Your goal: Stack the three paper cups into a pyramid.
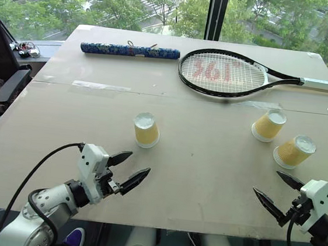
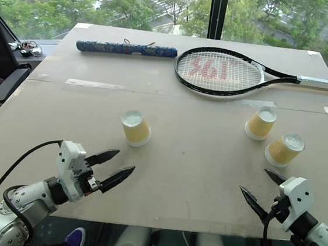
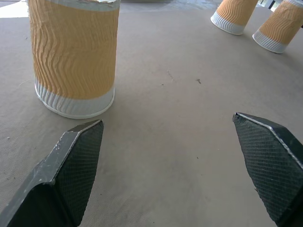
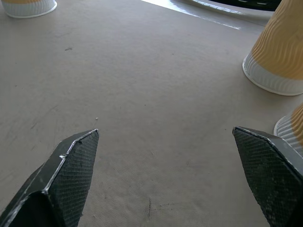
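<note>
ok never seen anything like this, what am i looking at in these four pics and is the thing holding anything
This is a humanoid robot with two arms, each ending in a gripper of two black fingers. Two pictures come from the stereo camera on its head, looking down over a brown table. The other two come from cameras on each wrist, looking out between that gripper's own fingers.

The left gripper and the right gripper both hang open above the near edge and hold nothing.

Three yellow-orange paper cups stand upside down, none stacked yet: one cup in front of the left gripper, and a pair on the right side, the farther cup and the nearer cup. At the back lie a tennis racket and a blue patterned tube. Beyond is a window with trees.
</note>
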### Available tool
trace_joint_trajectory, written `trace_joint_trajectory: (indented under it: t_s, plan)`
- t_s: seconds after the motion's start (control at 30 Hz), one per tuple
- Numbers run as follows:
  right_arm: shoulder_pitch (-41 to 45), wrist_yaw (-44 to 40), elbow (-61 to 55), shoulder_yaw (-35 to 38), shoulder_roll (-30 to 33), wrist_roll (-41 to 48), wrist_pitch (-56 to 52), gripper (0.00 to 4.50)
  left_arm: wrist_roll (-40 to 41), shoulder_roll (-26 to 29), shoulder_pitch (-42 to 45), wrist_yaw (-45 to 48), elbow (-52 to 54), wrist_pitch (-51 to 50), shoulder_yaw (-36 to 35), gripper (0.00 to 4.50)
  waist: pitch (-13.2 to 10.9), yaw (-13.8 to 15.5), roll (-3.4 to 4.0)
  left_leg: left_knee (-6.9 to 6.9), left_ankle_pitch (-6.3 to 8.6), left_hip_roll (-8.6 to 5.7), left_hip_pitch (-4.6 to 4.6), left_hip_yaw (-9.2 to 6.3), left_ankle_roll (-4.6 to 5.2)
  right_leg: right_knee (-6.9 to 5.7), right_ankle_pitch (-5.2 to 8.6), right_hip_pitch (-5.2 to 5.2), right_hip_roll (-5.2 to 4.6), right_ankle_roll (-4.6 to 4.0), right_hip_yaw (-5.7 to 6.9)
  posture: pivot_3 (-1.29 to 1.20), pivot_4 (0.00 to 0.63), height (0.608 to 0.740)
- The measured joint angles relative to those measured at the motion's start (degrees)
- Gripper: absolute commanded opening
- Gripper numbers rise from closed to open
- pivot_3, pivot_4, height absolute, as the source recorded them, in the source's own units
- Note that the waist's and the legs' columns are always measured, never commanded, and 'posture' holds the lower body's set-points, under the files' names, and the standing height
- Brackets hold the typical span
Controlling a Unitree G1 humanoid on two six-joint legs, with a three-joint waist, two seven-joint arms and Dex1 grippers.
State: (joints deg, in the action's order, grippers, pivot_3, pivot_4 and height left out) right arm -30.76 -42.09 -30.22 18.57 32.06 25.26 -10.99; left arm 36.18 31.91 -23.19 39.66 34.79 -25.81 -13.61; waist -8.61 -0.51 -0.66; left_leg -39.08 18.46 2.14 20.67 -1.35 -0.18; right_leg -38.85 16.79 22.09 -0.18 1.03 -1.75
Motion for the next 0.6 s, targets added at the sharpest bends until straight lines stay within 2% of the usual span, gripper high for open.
trace_joint_trajectory:
  t_s: [0.1, 0.17, 0.27, 0.4, 0.6]
  plan:
    - [1.36, 0.0, 0.54, -0.08, -0.02, -0.2, 0.29, 4.47, -1.04, -0.61, 1.96, -0.26, -1.61, 0.69, 0.72, 4.5, 0.0, 0.03, 0.03, 0.0, 0.0, -0.01, -0.02, 0.0, 0.0, -0.01, 0.0, -0.01, 0.02, 0.0, 0.01, 0.0, 0.15, 0.74]
    - [5.13, -0.12, 1.61, -0.5, -0.03, -0.42, 0.87, 4.47, -3.12, -3.41, 6.97, -2.41, -5.45, 1.77, 2.03, 4.5, 0.0, 0.02, 0.04, -0.05, 0.0, -0.07, -0.04, 0.01, 0.0, -0.03, -0.01, -0.03, 0.16, 0.0, 0.0, 0.0, 0.15, 0.74]
    - [7.56, -2.14, 2.2, -1.67, 0.19, -0.37, 2.63, 4.47, -4.77, -6.85, 8.82, -5.95, -6.15, 2.5, 3.5, 4.5, 0.06, -0.03, -0.08, -0.06, 0.0, -0.06, -0.03, 0.0, 0.0, -0.02, -0.02, -0.07, 0.1, 0.02, 0.0, 0.0, 0.15, 0.74]
    - [10.39, -5.84, 2.37, -5.74, 1.1, 1.76, 1.82, 4.47, -4.63, -6.58, 7.42, -7.09, -5.76, 2.36, 2.81, 4.5, -0.01, -0.32, 0.0, 0.01, 0.0, -0.01, 0.0, -0.14, 0.0, 0.0, -0.02, 0.01, 0.02, 0.01, -0.05, 0.0, 0.15, 0.74]
    - [13.5, -11.41, -0.73, -11.04, 3.12, 5.4, 1.18, 4.47, -5.59, -2.77, 8.91, -6.33, -6.63, 2.93, -0.1, 4.5, -0.02, 0.47, 0.03, -0.01, 0.0, -0.06, -0.04, -0.42, 0.0, -0.01, -0.01, -0.11, 0.02, 0.0, 0.25, 0.0, 0.15, 0.74]
